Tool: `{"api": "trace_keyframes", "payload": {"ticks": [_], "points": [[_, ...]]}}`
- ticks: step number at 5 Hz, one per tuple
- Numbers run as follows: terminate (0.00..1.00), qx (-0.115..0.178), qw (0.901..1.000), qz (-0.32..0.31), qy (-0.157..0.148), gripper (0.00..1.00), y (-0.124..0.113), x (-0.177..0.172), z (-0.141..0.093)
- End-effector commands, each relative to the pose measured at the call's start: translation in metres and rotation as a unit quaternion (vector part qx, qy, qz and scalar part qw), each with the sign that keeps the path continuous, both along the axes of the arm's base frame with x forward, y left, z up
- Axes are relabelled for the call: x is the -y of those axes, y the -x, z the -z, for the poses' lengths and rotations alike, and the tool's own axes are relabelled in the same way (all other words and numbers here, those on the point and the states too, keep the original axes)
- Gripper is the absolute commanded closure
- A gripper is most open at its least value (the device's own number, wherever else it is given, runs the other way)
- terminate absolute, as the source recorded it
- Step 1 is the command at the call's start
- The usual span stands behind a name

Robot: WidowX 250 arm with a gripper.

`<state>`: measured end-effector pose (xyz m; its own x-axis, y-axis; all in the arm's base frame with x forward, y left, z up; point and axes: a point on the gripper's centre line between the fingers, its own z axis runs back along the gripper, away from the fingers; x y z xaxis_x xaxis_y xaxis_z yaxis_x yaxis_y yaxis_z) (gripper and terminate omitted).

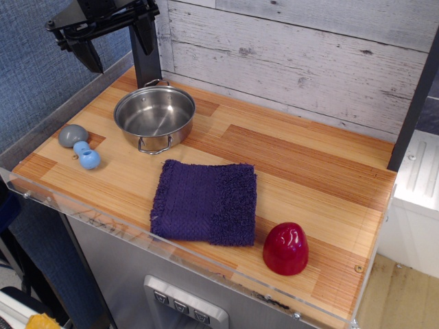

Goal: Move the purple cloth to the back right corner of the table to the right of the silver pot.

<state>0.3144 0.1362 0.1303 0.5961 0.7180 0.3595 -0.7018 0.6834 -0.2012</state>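
The purple cloth (206, 203) lies flat and folded on the wooden table (302, 164), near the front edge and just in front of the silver pot (154, 116). The pot stands empty at the back left, its two wire handles showing. My gripper (115, 49) hangs high above the table's back left corner, behind and left of the pot. Its two black fingers are spread apart and hold nothing. It is well away from the cloth.
A red dome-shaped object (285, 248) stands at the front right. A grey and blue dumbbell-like toy (81, 146) lies at the left edge. A whitewashed plank wall (309, 62) backs the table. A clear acrylic rim (171, 257) lines the front.
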Motion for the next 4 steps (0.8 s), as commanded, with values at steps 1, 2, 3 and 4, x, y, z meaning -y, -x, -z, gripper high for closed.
{"api": "trace_keyframes", "payload": {"ticks": [1, 2, 3, 4], "points": [[0.00, 0.000, 1.0000, 0.000, 0.000, 0.00, 0.000, 0.000, 0.000], [0.00, -0.003, 0.9997, 0.023, -0.002, 0.00, 0.001, 0.022, 0.004], [0.00, -0.006, 0.9974, 0.071, -0.003, 0.00, 0.002, 0.048, 0.008], [0.00, -0.010, 0.9902, 0.139, -0.011, 0.00, 0.006, 0.073, 0.013]]}}
